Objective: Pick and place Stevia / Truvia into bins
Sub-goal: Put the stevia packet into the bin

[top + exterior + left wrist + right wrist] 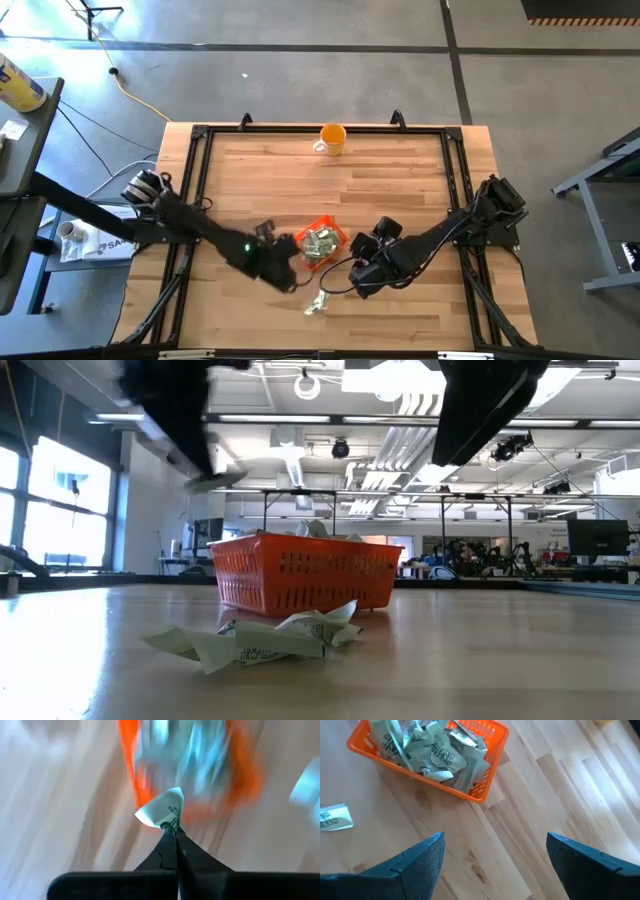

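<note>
Now a Stevia sachet (pixel 165 810) was pinched fast in the left gripper (pixel 175 831) just left of the orange tray (pixel 335 229), evidently for dropping in. Loose sachets (pixel 255 639) were left near. The right gripper (pixel 492 852), spread wide, was held empty beside the tray.

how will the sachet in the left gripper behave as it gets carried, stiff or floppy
Probably floppy: the sachet pinched by the left gripper curls above the tips. It looks paper-light, so it may flutter. Held only by one edge, it could slip. The loose sachets on the table lie crumpled, which suggests that they crease easily.
</note>
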